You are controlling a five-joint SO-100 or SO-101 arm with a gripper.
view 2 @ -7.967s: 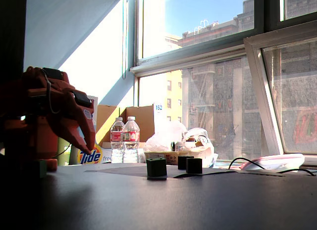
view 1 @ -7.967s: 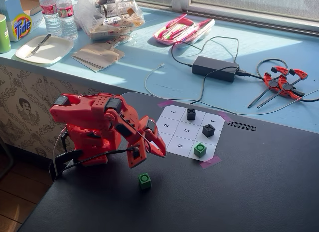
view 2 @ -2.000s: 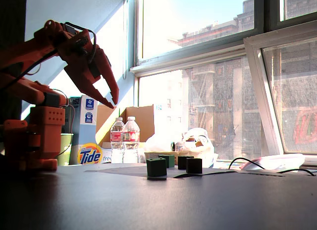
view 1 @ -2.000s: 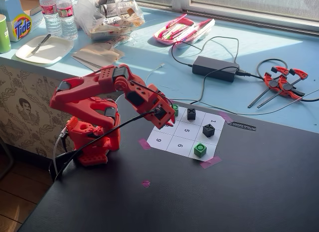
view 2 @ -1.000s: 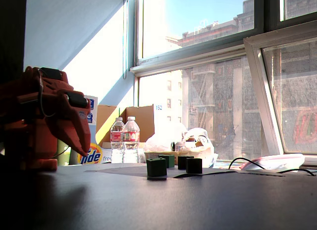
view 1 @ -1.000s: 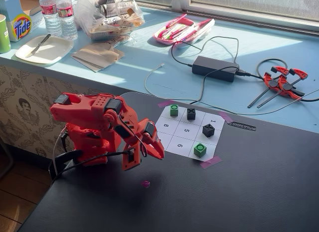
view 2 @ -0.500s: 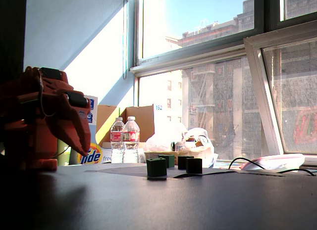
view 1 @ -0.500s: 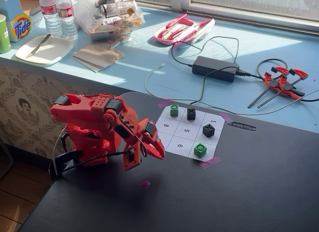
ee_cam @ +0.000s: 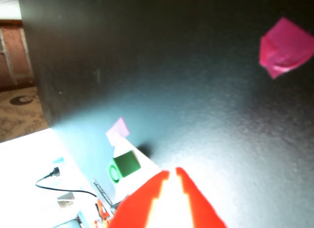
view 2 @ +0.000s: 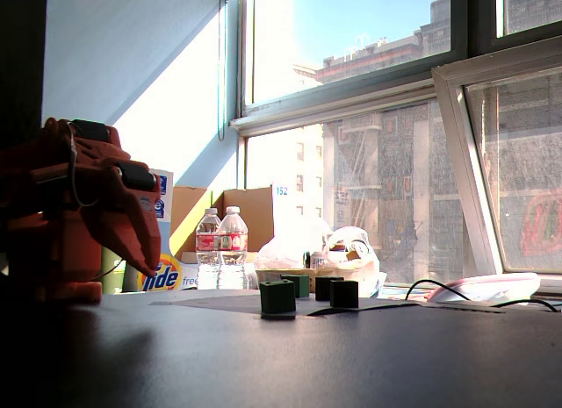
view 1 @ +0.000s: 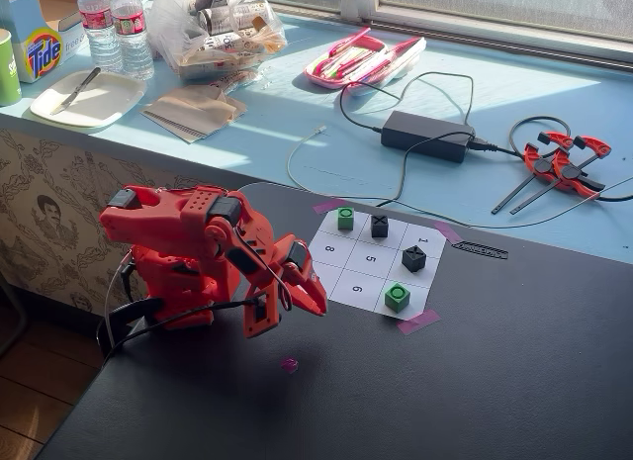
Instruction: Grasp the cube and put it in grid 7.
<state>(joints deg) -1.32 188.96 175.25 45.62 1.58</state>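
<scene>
The cube (view 1: 345, 219), green with a dark ring on top, sits in grid 7 (view 1: 333, 229), the far left corner cell of the paper grid in a fixed view. From the low fixed view it is the rear green cube (view 2: 300, 285). A second green cube (view 1: 397, 297) (view 2: 277, 297) (ee_cam: 125, 165) stands in the near right corner cell. My red gripper (view 1: 318, 309) (view 2: 151, 269) (ee_cam: 171, 171) is folded low beside the arm's base, left of the grid. Its fingertips nearly meet, with nothing between them.
Two black X-marked cubes (view 1: 380, 225) (view 1: 413, 258) stand in other cells. A magenta scrap (view 1: 289, 363) (ee_cam: 286, 46) lies on the black table in front of the gripper. A power brick (view 1: 427, 136), cables and clamps (view 1: 560, 161) lie on the blue sill behind.
Eight seconds ago the cube lay on the black table near the gripper; now it sits in grid 7. Two seconds ago the arm reached over that cell, then folded back. No movement over the last second.
</scene>
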